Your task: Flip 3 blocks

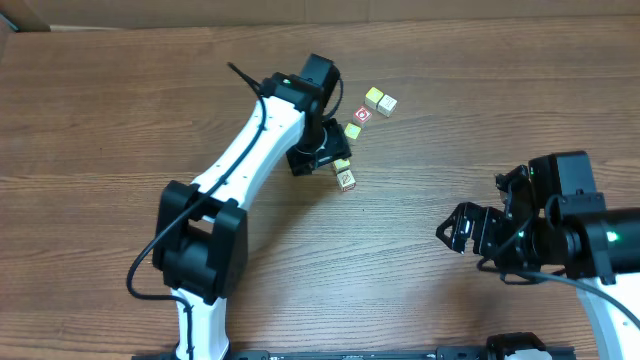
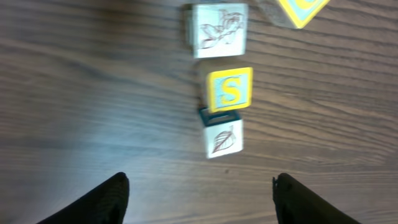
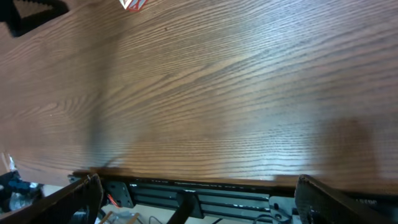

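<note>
Left jaws spread empty, right jaws wide apart: centre the left pair over the leaf block (image 2: 222, 139) lying just beside the S block (image 2: 230, 89) on the tabletop (image 2: 93, 93), then pinch squarely

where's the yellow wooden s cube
In the left wrist view, the yellow-framed wooden S cube sits right of centre, between a cream sketch cube above and a leaf cube below.

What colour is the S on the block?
Yellow on blue, on the S block; clearest in the left wrist view.
</note>
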Motion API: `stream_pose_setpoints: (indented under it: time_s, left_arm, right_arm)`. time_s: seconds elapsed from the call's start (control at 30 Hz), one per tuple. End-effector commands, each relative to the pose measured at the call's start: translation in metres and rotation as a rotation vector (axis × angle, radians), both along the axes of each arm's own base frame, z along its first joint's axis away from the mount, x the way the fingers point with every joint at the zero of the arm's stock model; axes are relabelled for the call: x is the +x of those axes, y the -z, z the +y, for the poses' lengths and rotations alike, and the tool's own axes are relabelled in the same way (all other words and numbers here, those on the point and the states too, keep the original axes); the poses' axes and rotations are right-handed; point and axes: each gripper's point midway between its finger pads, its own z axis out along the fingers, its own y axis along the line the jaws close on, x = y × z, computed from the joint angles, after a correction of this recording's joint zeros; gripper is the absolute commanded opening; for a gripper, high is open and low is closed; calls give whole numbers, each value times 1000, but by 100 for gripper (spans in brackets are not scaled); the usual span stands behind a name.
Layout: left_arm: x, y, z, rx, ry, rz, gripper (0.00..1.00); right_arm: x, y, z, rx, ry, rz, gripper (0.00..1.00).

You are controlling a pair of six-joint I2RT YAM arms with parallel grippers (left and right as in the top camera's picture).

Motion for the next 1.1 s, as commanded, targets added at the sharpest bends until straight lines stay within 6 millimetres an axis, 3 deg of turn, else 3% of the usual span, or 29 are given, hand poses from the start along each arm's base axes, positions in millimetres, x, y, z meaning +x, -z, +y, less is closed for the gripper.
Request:
stream_pose_setpoints:
  time_s: [0.0,0.1,0.17,0.23,0.53,0.7,0.93,1.07]
  left_arm:
    - [1,9,-23,-11,85,-20,72]
    - [-2,18,-34,-9,139,-25,72]
    - [-4,25,-37,-3,144,-14,65]
    - [-4,29,-37,0,142,-6,59]
    - [-7,48,-35,23,141,32,53]
    - [-6,55,-32,38,142,40,43]
    - [-2,57,-25,67,133,27,43]
    - [-1,57,-23,69,128,28,23]
  right_arm:
    - [-4,-8,-2,-10,5,-17,100]
    - [-11,-7,0,-4,-23,2,100]
    - [-14,-7,0,-5,-23,14,100]
    - [-15,-6,0,-6,-30,16,100]
    - [-24,-5,-1,-8,-41,53,100]
    - [-28,-4,-1,-9,-41,70,100]
    - [-35,-4,0,-3,-43,96,100]
    - [-38,-4,0,-2,-43,109,100]
